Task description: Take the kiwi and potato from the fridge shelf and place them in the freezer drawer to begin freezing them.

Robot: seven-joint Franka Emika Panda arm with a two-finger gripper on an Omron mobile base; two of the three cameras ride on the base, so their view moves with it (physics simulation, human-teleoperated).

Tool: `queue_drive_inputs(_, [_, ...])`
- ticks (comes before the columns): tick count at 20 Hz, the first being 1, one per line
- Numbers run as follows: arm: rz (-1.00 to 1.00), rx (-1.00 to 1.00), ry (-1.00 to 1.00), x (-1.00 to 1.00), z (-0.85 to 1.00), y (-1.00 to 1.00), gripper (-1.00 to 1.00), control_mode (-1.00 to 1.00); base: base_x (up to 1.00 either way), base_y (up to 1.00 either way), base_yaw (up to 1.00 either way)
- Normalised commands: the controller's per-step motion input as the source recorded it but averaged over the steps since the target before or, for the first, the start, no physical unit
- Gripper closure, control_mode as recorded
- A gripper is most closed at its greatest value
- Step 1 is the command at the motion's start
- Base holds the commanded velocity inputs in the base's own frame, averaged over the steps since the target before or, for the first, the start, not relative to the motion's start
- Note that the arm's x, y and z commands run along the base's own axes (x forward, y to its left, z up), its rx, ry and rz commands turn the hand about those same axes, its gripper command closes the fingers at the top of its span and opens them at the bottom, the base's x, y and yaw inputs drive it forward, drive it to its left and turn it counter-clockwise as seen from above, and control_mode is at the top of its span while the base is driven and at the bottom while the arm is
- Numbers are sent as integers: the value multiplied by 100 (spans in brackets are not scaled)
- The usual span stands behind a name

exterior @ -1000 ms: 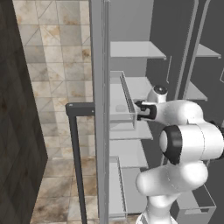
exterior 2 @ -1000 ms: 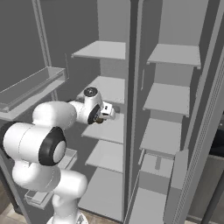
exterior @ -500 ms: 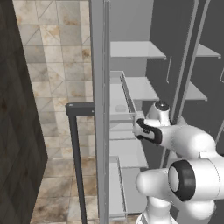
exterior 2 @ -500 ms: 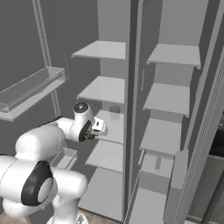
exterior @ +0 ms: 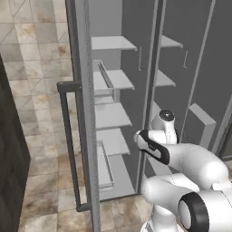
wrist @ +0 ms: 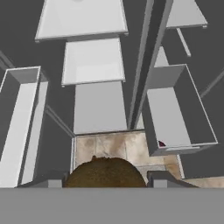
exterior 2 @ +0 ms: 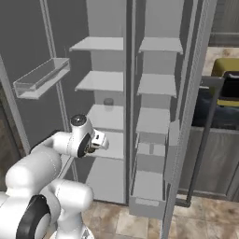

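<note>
The gripper (wrist: 105, 177) pointed down into the open fridge, clenched on one brown fuzzy kiwi (wrist: 105, 171) that sat between its two dark fingertips (wrist: 49, 181) in the hand view. Below it in that view lay the tiled floor, and to the right one grey freezer drawer (wrist: 179, 109) stood pulled out, box-shaped with low walls; a small dark red spot showed at its near corner, too small to tell what it was. The kiwi was apart from the drawer, to its left.

In the right base view the gripper (exterior 2: 99, 140) hung in front of the left column, level with its lower shelves, and the freezer drawer (exterior 2: 147, 205) sat at the bottom of the right column. I counted four flat pale shelves in the left column there, among them one fridge shelf (exterior 2: 108, 116) carrying a small dim object at its back that I could not identify. One clear door bin (exterior 2: 42, 77) hung at the left.

In the left base view the white arm (exterior: 181, 158) reached in from the right, well away from one dark door handle (exterior: 68, 136)
</note>
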Motion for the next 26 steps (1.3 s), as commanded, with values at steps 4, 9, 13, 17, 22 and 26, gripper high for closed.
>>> queue_drive_inputs(4, [0, 0, 0, 0, 0, 0, 100, 100, -4, -17, -40])
queue_drive_inputs(9, [0, 0, 0, 0, 0, 0, 100, 100, -16, -3, -39])
queue_drive_inputs(13, [0, 0, 0, 0, 0, 0, 100, 100, -35, 2, -34])
queue_drive_inputs(17, [-5, 0, 6, 18, -16, 4, 100, -100, 24, 21, -19])
queue_drive_inputs(22, [-17, -1, 26, 79, -79, 28, 100, -100, 0, 0, 0])
queue_drive_inputs(26, [-12, -3, 30, 74, -96, 40, 100, -100, 0, 0, 0])
